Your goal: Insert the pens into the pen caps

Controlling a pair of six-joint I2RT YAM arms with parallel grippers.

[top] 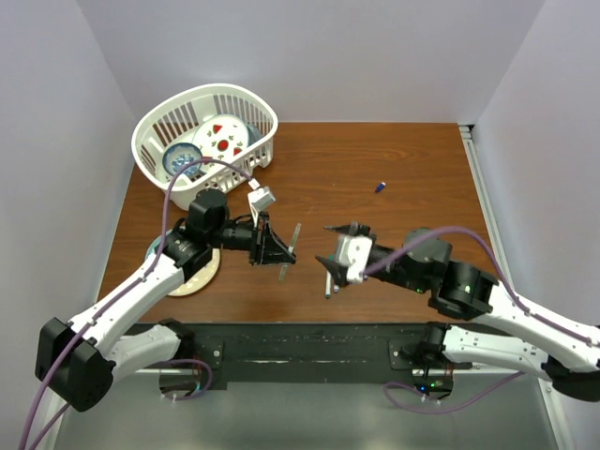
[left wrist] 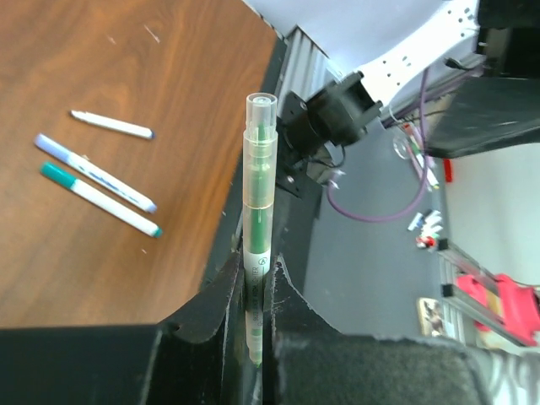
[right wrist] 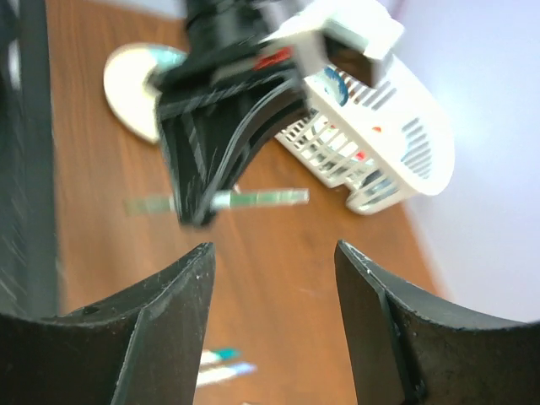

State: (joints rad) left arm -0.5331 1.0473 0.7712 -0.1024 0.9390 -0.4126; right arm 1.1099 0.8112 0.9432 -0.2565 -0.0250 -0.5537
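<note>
Green pen (left wrist: 258,211) held by the left gripper (left wrist: 256,283), clamped low on the barrel between both fingers (left wrist: 221,297), jaws closed tight on it. Most of the pen sticks out past the fingertips. Upper half wider and clear, green showing through; cannot tell whether that part is a cap. From the top view the same pen (top: 296,234) hangs above the table (top: 394,150) near its middle, tilted, with the left gripper (top: 278,246) pointing toward the right arm. Three more pens (left wrist: 101,173) lie loose on the wood, near one another but apart: a plain white one farthest out, a blue-ended one in the middle, a teal-ended one nearest. Two of them show, blurred, at the bottom edge of the right wrist view (right wrist: 221,361). Small blue cap (top: 381,186) lies alone on the table, well apart from both grippers, toward the far right. Right gripper (right wrist: 274,253) open, fingers spread wide, nothing between them; it faces the left gripper and the held pen across a gap. In the top view the right gripper (top: 328,247) sits just beside the pen, not touching. White slatted basket (top: 150,141) at the far left corner holds a red-marked plate (top: 225,139) and a blue-patterned bowl (top: 180,159). A pale round plate (top: 197,277) lies under the left arm.
</note>
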